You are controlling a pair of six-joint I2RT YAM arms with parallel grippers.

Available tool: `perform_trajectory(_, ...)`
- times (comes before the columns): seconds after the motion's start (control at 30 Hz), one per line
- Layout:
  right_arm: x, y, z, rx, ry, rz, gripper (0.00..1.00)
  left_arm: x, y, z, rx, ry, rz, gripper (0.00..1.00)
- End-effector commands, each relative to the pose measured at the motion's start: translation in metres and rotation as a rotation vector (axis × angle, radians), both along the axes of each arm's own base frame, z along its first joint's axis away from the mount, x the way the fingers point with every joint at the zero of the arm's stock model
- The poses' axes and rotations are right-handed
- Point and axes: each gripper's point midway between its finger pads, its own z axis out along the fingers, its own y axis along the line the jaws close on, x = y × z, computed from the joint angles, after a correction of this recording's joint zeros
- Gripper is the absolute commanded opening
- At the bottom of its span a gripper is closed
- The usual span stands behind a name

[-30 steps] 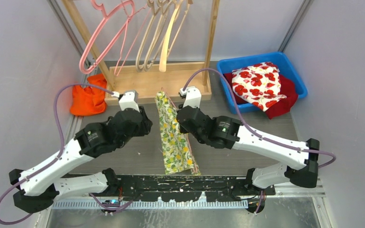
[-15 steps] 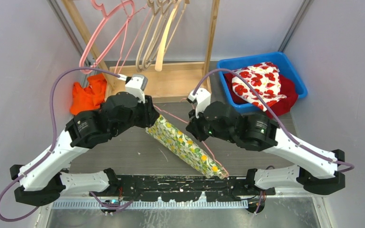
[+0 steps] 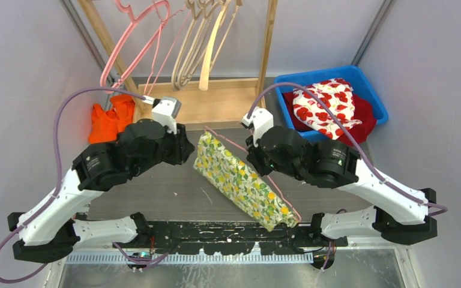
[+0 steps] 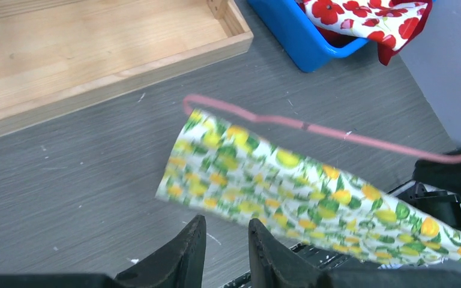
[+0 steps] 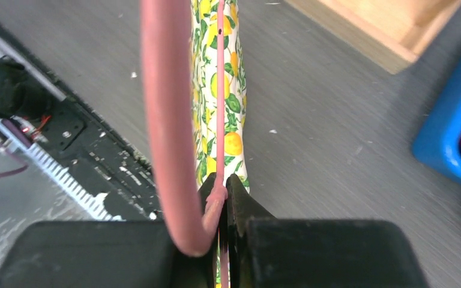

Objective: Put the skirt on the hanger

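- Skirt of white fabric printed with yellow lemons and green leaves (image 3: 243, 183): gathered into a long narrow band, hung off a thin pink wire hanger (image 4: 312, 128), lifted above the grey worktop (image 3: 156, 192). Slanted from the worktop's middle down toward its near edge, right of centre.
- In the left wrist view, wire just above the band's upper edge. Exact way the fabric is caught on it: cannot tell.
- Right gripper (image 5: 221, 195): pressed together on the hanger's wire, pinching it beside a bend, skirt dangling directly beyond the fingertips.
- Left gripper (image 4: 225, 231): fingers slightly spread, nothing between them, near the skirt's higher end and apart from the cloth.
- Step in hand, by judgement: steadying the loaded hanger ahead of a move to the rail.
- Best done by holding the pinch firm and tilting the wire level to stop any slide toward the low end. Bring the free fingers in at the high end only on seeing bunched fabric.
- Likely risk: light cloth creeping down the slanted wire and off its end.
- Further out:
  - at the far edge, light wooden rack with a tray base (image 3: 216, 102), pink and beige hangers (image 3: 195, 48) on its rail
  - at the far right corner, blue plastic bin (image 3: 375, 90) holding red-poppy cloth (image 3: 327, 102)
  - at the far left, crumpled orange cloth (image 3: 109, 120)
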Motion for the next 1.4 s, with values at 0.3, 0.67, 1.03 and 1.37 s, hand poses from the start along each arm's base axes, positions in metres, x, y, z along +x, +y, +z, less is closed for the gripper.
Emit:
perform_trajectory(0.3,0.083,-0.056,0.123,0.048,-0.415,-0.525,0.01,-0.002,0.038,-0.005,-0.004,-0.014,0.145,0.92)
perform_trajectory(0.67,0.178,-0.071,0.187,0.247,-0.508,-0.632,0.01,-0.012,0.031,-0.049,-0.035,0.075,0.136,1.00)
perform_trajectory(1.03,0.237,-0.052,0.237,0.363,-0.561,-0.541,0.01,-0.014,0.022,-0.074,-0.026,0.117,0.114,1.00)
perform_trajectory(1.37,0.292,-0.053,0.237,0.448,-0.571,-0.534,0.01,-0.015,0.014,-0.085,-0.014,0.144,0.094,1.00)
